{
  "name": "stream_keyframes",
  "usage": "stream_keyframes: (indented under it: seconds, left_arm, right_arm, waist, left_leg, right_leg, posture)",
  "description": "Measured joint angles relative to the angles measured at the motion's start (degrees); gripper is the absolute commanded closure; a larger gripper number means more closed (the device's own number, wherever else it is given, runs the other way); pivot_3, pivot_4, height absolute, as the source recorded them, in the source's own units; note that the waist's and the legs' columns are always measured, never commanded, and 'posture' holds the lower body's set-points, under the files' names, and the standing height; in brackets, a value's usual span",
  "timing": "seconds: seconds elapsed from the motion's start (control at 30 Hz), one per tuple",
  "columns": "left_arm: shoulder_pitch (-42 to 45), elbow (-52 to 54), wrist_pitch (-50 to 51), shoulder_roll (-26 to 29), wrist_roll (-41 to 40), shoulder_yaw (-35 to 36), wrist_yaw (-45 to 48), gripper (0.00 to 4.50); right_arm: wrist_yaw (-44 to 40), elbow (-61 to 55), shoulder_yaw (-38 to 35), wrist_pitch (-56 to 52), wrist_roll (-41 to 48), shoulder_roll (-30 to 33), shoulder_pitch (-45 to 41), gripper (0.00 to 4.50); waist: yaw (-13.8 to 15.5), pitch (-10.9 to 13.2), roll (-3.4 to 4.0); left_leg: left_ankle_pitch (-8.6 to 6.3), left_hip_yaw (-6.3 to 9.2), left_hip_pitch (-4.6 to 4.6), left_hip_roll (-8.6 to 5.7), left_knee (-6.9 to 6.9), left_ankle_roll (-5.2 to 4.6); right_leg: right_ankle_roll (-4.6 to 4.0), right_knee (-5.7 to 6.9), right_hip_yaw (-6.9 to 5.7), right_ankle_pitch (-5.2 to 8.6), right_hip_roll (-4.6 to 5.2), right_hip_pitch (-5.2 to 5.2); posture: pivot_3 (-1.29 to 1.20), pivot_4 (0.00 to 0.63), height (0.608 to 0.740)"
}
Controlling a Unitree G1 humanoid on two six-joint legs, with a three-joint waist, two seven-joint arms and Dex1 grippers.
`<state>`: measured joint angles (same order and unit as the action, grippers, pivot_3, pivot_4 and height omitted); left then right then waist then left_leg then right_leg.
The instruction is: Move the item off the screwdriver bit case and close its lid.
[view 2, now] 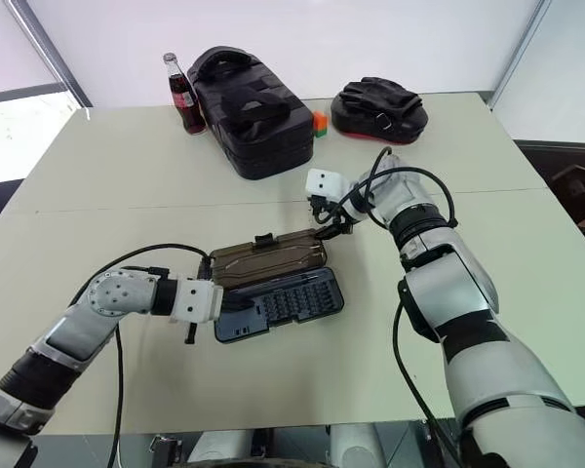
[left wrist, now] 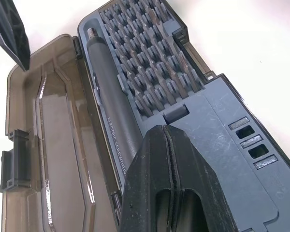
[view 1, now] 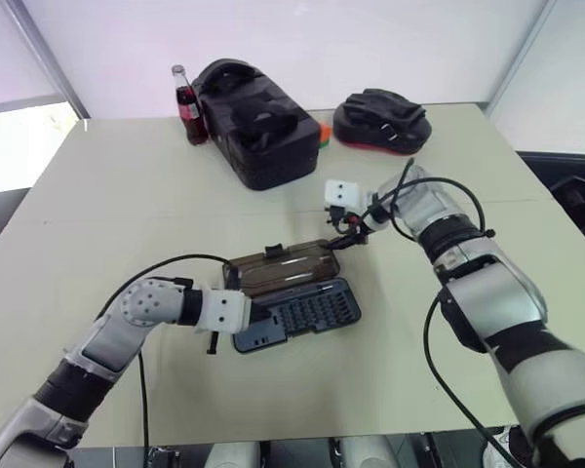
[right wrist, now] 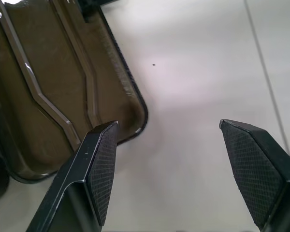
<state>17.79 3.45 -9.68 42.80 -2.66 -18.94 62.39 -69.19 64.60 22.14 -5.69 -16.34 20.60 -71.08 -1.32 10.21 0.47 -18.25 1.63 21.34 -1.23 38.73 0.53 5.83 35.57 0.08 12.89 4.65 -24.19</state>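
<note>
Your case [view 1: 294,310] lies open near the middle of the counter [view 1: 127,195], its brown lid [view 1: 283,268] flat on the far side of the tray, and nothing rests on either half. So the clearing looks done and the closing is in hand. Your left end effector [left wrist: 166,145] is clenched, empty, tips pressed on the tray's near-left end as if to steady it. Your right end effector [right wrist: 169,159] hangs released at the lid's right corner, one finger over it. Next, catch that far edge and swing the lid over the hinge onto the tray.
</note>
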Motion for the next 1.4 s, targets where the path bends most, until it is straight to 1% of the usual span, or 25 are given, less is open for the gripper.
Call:
stream_keyframes:
  seconds: [0.07,0.13,0.2,0.27,0.33,0.43,0.8,1.17,1.4]
  left_arm:
    - [0.0,-0.2,0.1,-0.4,0.0,0.1,-0.1,4.50]
    - [0.0,-0.3,0.2,-0.7,0.0,0.1,-0.2,4.50]
    - [-0.2,-0.3,0.4,-0.7,0.0,0.3,-0.4,4.50]
    - [-0.5,-0.2,0.8,-0.8,0.0,0.6,-0.7,4.50]
    - [-0.8,0.1,1.7,-1.1,0.0,0.6,-1.1,4.50]
    - [-1.4,0.6,2.8,-1.1,-0.1,0.9,-1.5,4.50]
    - [-1.6,1.5,4.3,-1.0,-0.1,1.5,-1.3,4.50]
    - [-1.3,1.4,4.2,-0.1,-0.1,1.8,-1.0,4.50]
    - [-1.2,1.3,4.2,0.3,-0.1,2.0,-0.5,4.50]
  right_arm:
    - [0.4,1.0,0.0,-0.1,-0.4,-1.1,-0.1,1.04]
    - [0.5,1.6,0.0,-0.1,-0.5,-1.8,-0.4,1.55]
    - [0.3,2.0,0.2,0.1,-0.9,-2.3,-0.5,2.30]
    - [0.1,2.0,0.8,1.0,-1.4,-2.7,-0.5,3.32]
    - [0.1,2.0,1.5,1.7,-2.0,-2.7,-0.5,4.48]
    - [-1.3,2.0,2.3,2.8,-3.2,-2.1,-0.7,4.48]
    - [-3.0,0.4,2.2,4.1,-3.3,-0.1,0.8,4.48]
    - [-7.5,-10.3,1.7,2.9,-2.1,5.3,6.6,4.48]
    - [-7.3,-13.5,1.1,1.0,-1.3,6.3,8.1,4.48]
  waist:
    - [0.1,0.0,0.00]
    - [0.1,0.0,0.00]
    - [0.1,0.0,0.00]
    - [0.0,0.0,-0.01]
    - [0.0,0.0,0.00]
    - [0.0,-0.1,-0.10]
    - [0.5,-0.1,-0.09]
    - [0.9,-0.1,-0.09]
    - [0.8,-0.1,-0.09]
  left_leg:
    - [0.00,0.01,0.00,0.00,0.05,0.00]
    - [0.00,0.01,0.00,0.00,0.10,0.00]
    - [0.00,0.01,-0.02,-0.01,0.14,0.00]
    - [0.00,0.01,-0.07,-0.01,0.16,0.00]
    - [0.00,0.02,-0.13,-0.01,0.22,0.00]
    - [0.00,0.07,-0.37,0.00,0.21,-0.01]
    - [0.00,0.12,-0.39,0.01,0.20,0.00]
    - [-0.01,0.25,-0.39,-0.05,0.20,-0.01]
    - [-0.02,0.25,-0.39,-0.07,0.20,-0.04]
  right_leg:
    - [0.00,0.07,0.00,0.00,0.00,0.01]
    - [0.00,0.11,0.00,0.00,0.00,0.02]
    - [0.00,0.19,0.01,0.00,0.00,0.02]
    - [0.00,0.27,0.01,0.00,0.00,0.04]
    - [-0.01,0.37,0.01,0.01,-0.01,0.09]
    - [-0.11,0.38,-0.03,0.08,-0.09,0.32]
    - [-0.11,0.34,-0.03,0.09,-0.04,0.42]
    - [-0.10,0.04,-0.15,0.09,0.02,0.64]
    - [-0.12,-0.16,-0.16,0.09,0.06,0.74]
  posture:
    - [0.00,0.150,0.740]
    - [0.00,0.150,0.740]
    - [0.00,0.150,0.740]
    - [0.00,0.150,0.740]
    - [0.00,0.150,0.740]
    - [0.00,0.150,0.740]
    - [0.00,0.150,0.740]
    - [0.00,0.150,0.740]
    - [0.00,0.150,0.740]
